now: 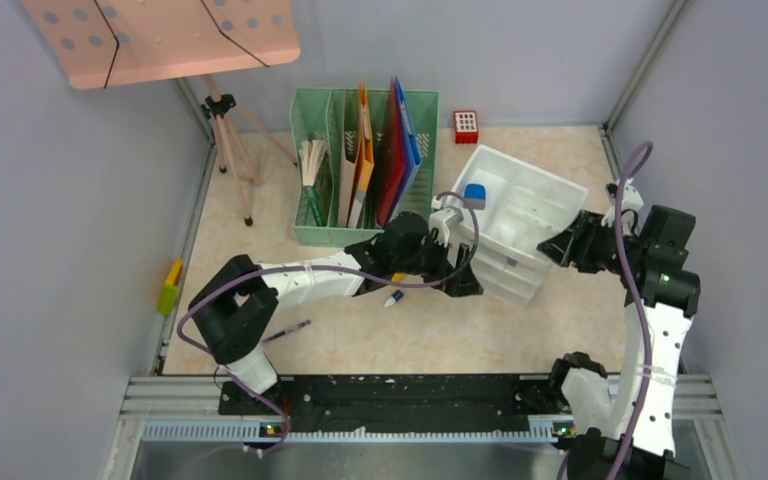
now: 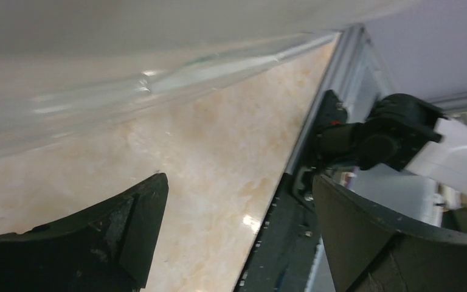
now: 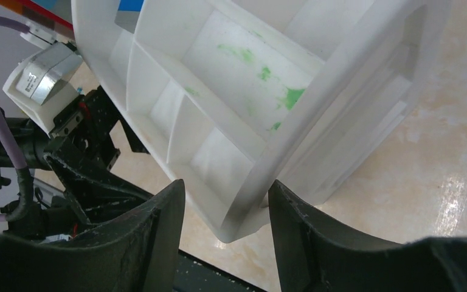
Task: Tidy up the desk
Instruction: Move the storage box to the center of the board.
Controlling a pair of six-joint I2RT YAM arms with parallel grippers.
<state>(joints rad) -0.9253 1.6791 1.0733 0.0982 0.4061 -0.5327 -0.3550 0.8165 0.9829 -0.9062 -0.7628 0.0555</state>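
Observation:
The beige marbled desk [image 1: 380,335] carries a white compartment organizer [image 1: 525,210], tilted, with a blue-capped item [image 1: 474,194] at its left side. My left gripper [image 1: 465,283] reaches to the organizer's near left side. In the left wrist view this gripper [image 2: 240,188] is open over bare desk, with the organizer's white wall [image 2: 127,36] just above. My right gripper [image 1: 558,248] is at the organizer's right corner. In the right wrist view it [image 3: 227,188] is open, straddling the organizer's corner [image 3: 243,207] with a gap on each side.
A green file holder [image 1: 360,170] with folders stands at the back, a red block [image 1: 466,126] beside it. Loose pens lie under the left arm [image 1: 394,297] and near its base [image 1: 285,332]. A yellow-green marker [image 1: 170,287] lies at the left wall. A pink music stand [image 1: 160,35] is at the back left.

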